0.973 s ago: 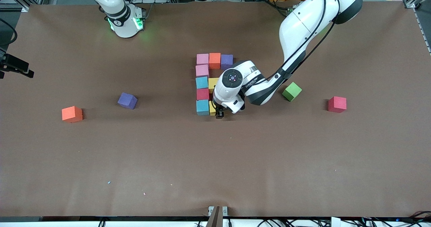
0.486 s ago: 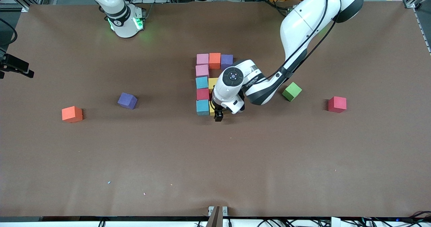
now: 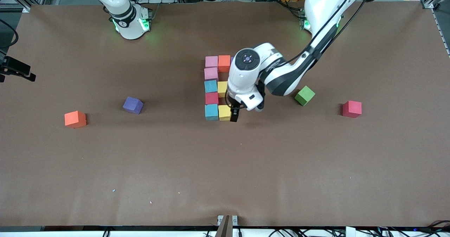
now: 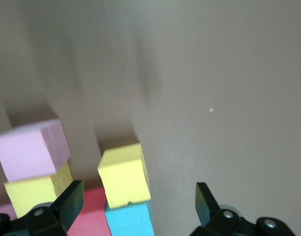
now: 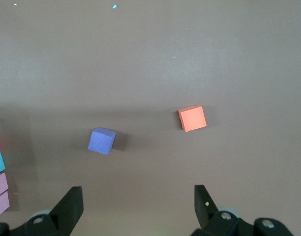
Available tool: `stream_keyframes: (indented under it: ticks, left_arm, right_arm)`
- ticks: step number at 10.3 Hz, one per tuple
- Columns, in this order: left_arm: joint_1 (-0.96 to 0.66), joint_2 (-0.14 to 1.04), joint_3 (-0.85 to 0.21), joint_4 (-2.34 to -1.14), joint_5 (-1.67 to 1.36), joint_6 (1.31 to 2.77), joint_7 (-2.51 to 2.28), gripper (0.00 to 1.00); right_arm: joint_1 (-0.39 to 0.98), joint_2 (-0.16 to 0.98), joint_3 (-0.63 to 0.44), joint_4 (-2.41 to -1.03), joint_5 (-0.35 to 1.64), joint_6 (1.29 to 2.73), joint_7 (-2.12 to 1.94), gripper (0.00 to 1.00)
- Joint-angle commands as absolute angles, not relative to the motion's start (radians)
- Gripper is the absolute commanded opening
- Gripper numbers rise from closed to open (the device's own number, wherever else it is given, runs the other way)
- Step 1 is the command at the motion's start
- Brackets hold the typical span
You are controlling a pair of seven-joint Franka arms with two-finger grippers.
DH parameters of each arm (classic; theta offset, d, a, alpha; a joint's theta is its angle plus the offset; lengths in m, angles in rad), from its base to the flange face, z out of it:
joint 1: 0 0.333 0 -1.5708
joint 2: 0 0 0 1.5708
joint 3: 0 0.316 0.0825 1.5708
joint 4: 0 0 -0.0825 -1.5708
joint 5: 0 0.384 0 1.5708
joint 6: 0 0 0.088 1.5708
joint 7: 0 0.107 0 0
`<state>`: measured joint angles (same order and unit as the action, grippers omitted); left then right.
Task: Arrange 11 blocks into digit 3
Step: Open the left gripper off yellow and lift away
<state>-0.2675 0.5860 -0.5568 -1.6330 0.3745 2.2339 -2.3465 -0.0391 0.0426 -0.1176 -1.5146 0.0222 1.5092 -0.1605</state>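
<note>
Left gripper (image 3: 234,114) hangs open above the table (image 3: 225,166), just beside the yellow block (image 3: 224,112) in the figure's row nearest the front camera; holds nothing, touches nothing. In the left wrist view its fingers (image 4: 67,204) stand wide apart with that yellow cube and a cyan block (image 4: 130,219) between them lower down, none gripped. Right gripper (image 5: 138,209) is also spread wide and empty, at the left edge of the front view; that arm waits, its wrist camera looking down on a loose purple block (image 5: 101,140) and a loose orange block (image 5: 192,118).

Digit 3 (image 3: 217,88) sits mid-table, cubes touching: pink (image 3: 211,61) and orange (image 3: 224,63) in the row farthest from the front camera, then a column of pink, cyan, red and cyan, with a yellow beside each cyan. Left arm covers the end of the farthest row, so what lies there cannot be told. Figure looks unfinished.

Loose cubes: green block (image 3: 304,95) and red block (image 3: 352,109) toward the left arm's end; the purple and orange ones toward the right arm's end.

Handling, as a guess: matte foam, so light, a bit squashy, grippy rather than slick, not fragile. Pinch across two flat parallel faces, mid-height, jaws squared to the cube. Green one sits rotated, so wrist needs turning first. Light cubes nudge easily; careful near neighbours.
</note>
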Motion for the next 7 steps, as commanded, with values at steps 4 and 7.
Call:
stream_keyframes:
  ticks: [4, 7]
  left_arm:
    - [-0.053, 0.370, -0.600, -1.972, 0.361, 2.243, -1.966, 1.00]
    - [0.157, 0.344, -0.742, -2.057, 0.359, 2.180, -1.642, 1.00]
  right_arm:
    - [-0.038, 0.041, -0.117, -1.516, 0.011, 1.511, -0.160, 1.00]
    - [-0.038, 0.041, -0.117, -1.516, 0.012, 1.511, -0.160, 1.00]
